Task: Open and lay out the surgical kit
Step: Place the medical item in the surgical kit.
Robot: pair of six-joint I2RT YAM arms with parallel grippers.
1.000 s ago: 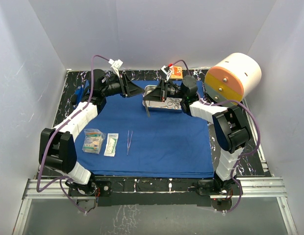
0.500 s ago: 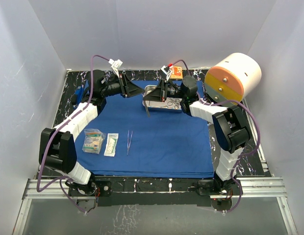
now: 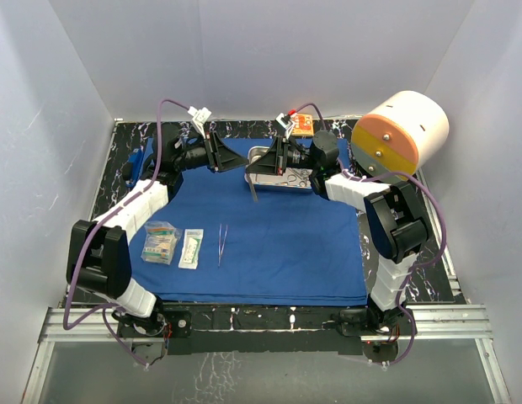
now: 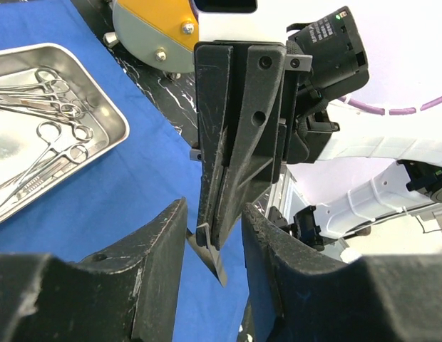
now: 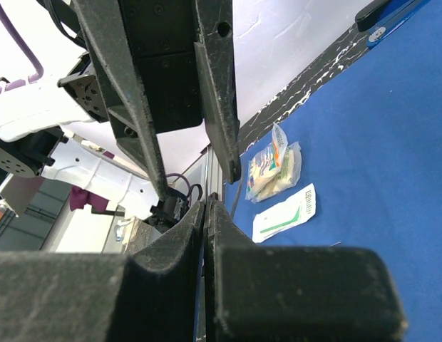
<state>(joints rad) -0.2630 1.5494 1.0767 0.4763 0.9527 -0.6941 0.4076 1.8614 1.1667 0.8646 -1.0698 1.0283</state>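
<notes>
White walls close in a black marbled table [image 3: 112, 172], and on it the large royal-blue cloth wrap [image 3: 282, 240] lies spread out. At its far side the shiny rectangular steel tray [image 4: 101, 96] holds several scissors-like steel clamps [image 4: 55, 137]. My right gripper [image 4: 211, 239] is pressed together on a thin flat steel instrument [image 4: 216, 261] just beside the tray. My left gripper [image 4: 214, 212] stands partly spread around that tip, and I cannot tell any contact. Two small clear packets [image 3: 160, 242] and slender steel forceps [image 3: 221, 244] lie on the cloth's left part.

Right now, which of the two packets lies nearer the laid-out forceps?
The flat white packet with green print; the bulkier, multicoloured packet lies farther from the forceps.
</notes>
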